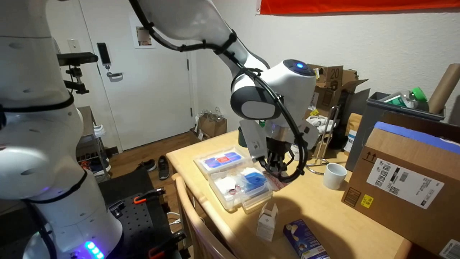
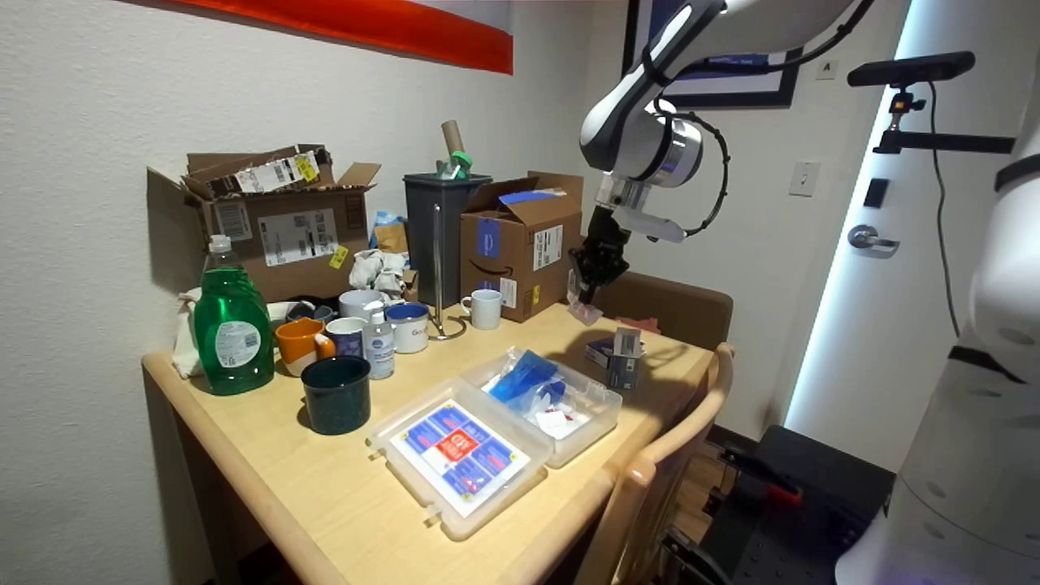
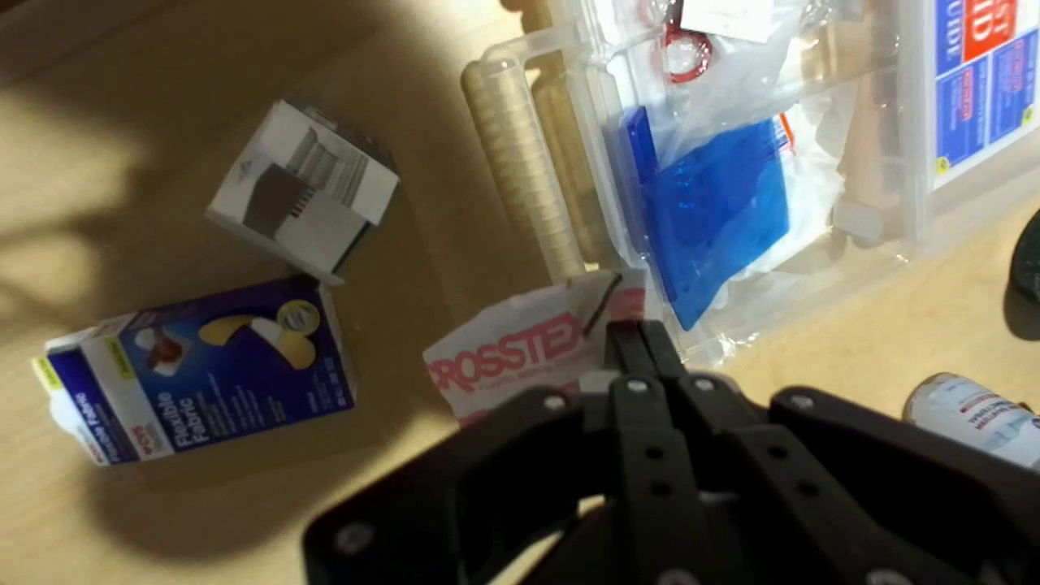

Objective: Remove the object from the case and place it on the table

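1. Gripper (image 3: 639, 329) drawn tight, its fingers side by side with no gap visible at the tips, apparently pinching one edge of a red-lettered packet (image 3: 520, 353).

2. That red-lettered packet, presumably the object to be taken out, is outside the case (image 2: 591, 432) and seems to hang above the table (image 2: 349, 504). Holding it by an edge probably leaves its flat body free for laying down; being thin, it may fold or swing on release.

3. Just beside it on the table, the case lies with both hinged halves spread wide, which leaves the contents reachable from above: a blue item (image 3: 723, 211) sits in the deeper half, and a guide card (image 2: 459, 455) shows in the other.

4. Past the end of the case, a small white carton (image 3: 309, 187) stands near a flat-lying blue bandage carton (image 3: 244, 366); lowering likely calls for steering around both.

5. Fingers cover the pinched part, so how deep the grip goes cannot be told. In an exterior view, the dark wrist parts and looping cable (image 1: 304, 153) obscure the fingertips. The wrist view cuts off the guide card and a bottle (image 3: 971, 418). A reddish thing (image 2: 638, 324) beyond the cartons is too small to name.
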